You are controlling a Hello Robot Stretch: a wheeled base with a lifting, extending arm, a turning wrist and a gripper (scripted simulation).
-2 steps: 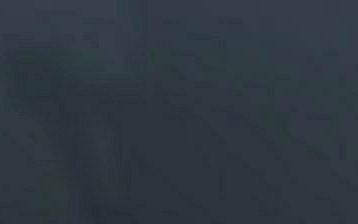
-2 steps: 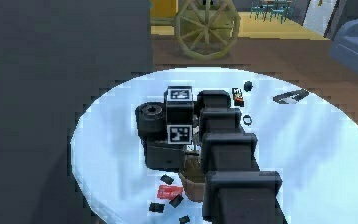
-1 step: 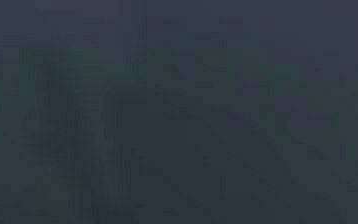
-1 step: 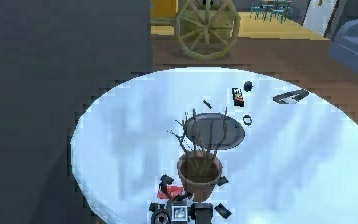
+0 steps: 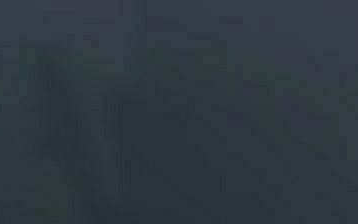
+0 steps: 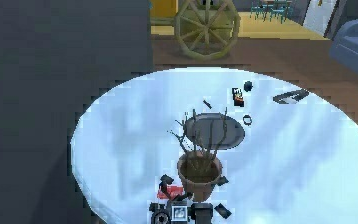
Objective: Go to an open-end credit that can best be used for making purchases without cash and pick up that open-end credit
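Observation:
A round white table (image 6: 307,160) stands in the arm side view. At its near edge, beside a brown pot of bare twigs (image 6: 200,172), I see the gripper (image 6: 168,187) above one small white marked square (image 6: 175,212). Small dark things lie around it on the tabletop, so I cannot tell whether it holds anything. A small flat dark piece (image 6: 223,210) lies just right of the square. Farther out lies a small black and red item (image 6: 237,97). No blob here has a shape I can name as a credit card.
A dark oval dish (image 6: 213,130), a small ring (image 6: 248,120), a dark round blob (image 6: 248,86) and a long dark flat item (image 6: 290,96) lie on the table. Beyond it stand a wooden wagon wheel (image 6: 207,25) and a blue sofa (image 6: 353,45). A dark wall (image 6: 57,70) rises at the left. A plain dark surface (image 5: 177,110) faces the forward view.

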